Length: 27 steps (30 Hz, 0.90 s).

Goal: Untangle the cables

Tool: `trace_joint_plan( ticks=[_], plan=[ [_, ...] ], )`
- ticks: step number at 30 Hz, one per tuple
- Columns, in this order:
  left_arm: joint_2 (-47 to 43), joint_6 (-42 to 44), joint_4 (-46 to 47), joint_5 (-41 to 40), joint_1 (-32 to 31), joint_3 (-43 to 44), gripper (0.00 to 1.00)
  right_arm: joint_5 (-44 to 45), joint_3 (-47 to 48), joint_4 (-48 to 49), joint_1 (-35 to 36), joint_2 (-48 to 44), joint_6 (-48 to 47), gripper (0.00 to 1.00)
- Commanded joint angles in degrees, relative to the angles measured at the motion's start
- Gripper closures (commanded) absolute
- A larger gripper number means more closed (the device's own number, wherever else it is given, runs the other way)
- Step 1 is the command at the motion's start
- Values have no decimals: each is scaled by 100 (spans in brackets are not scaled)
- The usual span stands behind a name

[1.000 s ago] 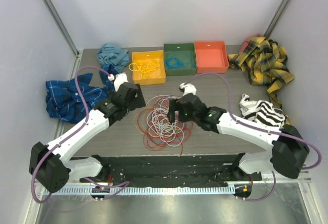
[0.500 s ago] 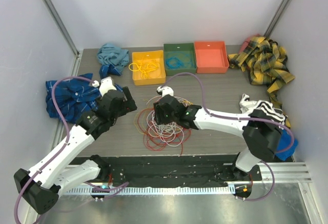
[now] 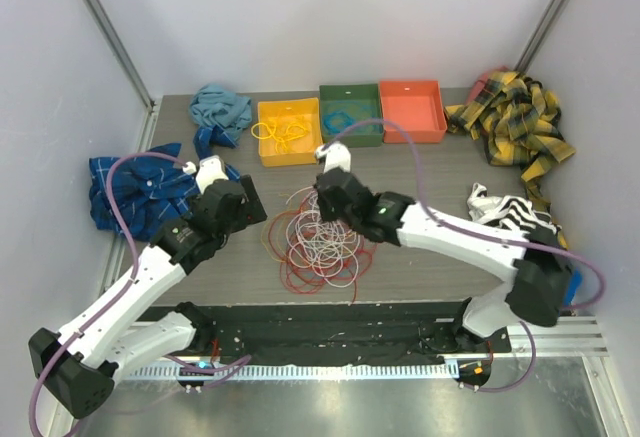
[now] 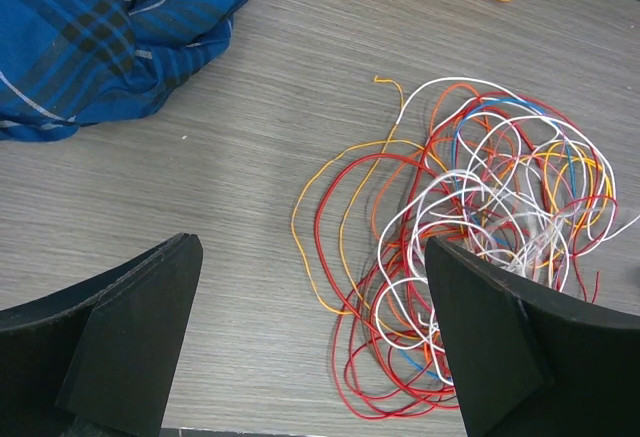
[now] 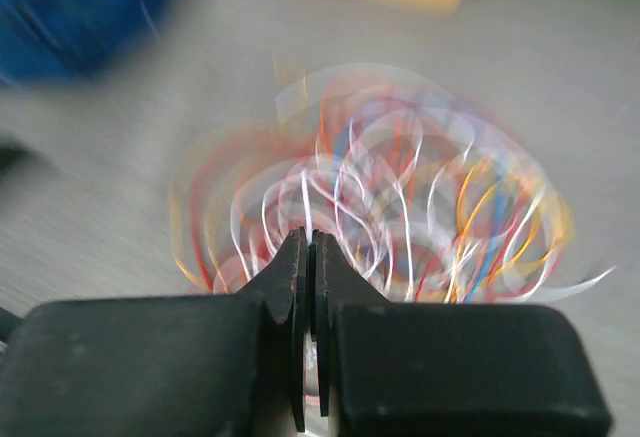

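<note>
The cables (image 3: 320, 242) lie in one loose tangle of red, orange, yellow, white and blue strands on the grey table, mid-front. My right gripper (image 3: 324, 206) is at the tangle's far edge. In the blurred right wrist view its jaws (image 5: 308, 237) are pressed together, and a white strand of the cables (image 5: 400, 187) runs straight into their tips. My left gripper (image 3: 250, 207) hovers just left of the tangle. It stands wide open (image 4: 308, 247) above bare table, with the cables (image 4: 480, 217) reaching under its right finger (image 4: 490, 337).
At the back stand a yellow bin (image 3: 289, 147) with a yellow wire, a green bin (image 3: 350, 135) with a blue wire and an orange bin (image 3: 411, 110). A blue plaid cloth (image 3: 130, 192), teal cloth (image 3: 220, 107), yellow plaid cloth (image 3: 515, 122) and striped cloth (image 3: 515, 219) lie around.
My right gripper went from open to shut while moving left and back across the tangle to its far edge. The left arm drew back slightly to the left, still open.
</note>
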Motion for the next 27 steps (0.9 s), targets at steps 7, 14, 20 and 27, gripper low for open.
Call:
trace_joint_plan(
  ticks=[7,14,20,27],
  plan=[
    [255,6,427,348,4,110,0,1530,2668,-1303,20,-1355,-1146,99],
    [448,-38,769,560,4,198,0,1936,3276,-1445,20,-2067,-1357,99],
    [641,-55,972,682,4,233,0,2329,3488,-1577,29,-2663,-1453,99],
    [896,-143,1463,1252,4,199,0,2315,2899,-1577,29,-3140,-1234,99]
  ],
)
